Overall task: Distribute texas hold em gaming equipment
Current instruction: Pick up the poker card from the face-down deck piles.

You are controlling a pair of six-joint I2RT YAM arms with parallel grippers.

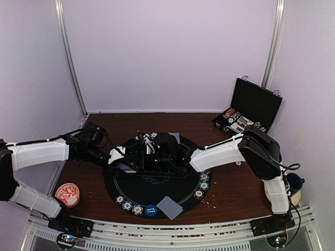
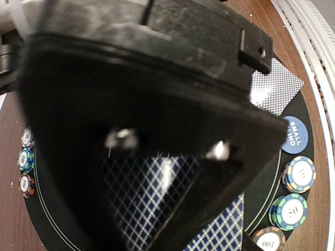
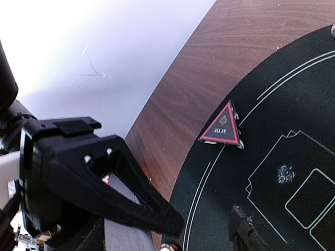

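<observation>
cards [image 2: 152, 201] mostly hidden, 100 chip [image 2: 269, 239] cropped

Mat [image 1: 131, 188] centred; chips [image 1: 128, 205] on near and right rim, card [image 1: 169, 207] on near edge; case [image 1: 251, 107] far right, dish [image 1: 67, 194] near left.

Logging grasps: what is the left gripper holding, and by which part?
Left gripper seems to pinch blue-backed playing cards; the exact grip spot is hidden.

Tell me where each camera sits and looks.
Top external: above, behind, looking down on the black mat; left arm, right arm, left tool, right tool show.
Left wrist: looks down past a black tool at cards, chips.
Right wrist: looks across the mat at the red triangle marker; black tool at left.
Shared: blue button, top and left wrist.
</observation>
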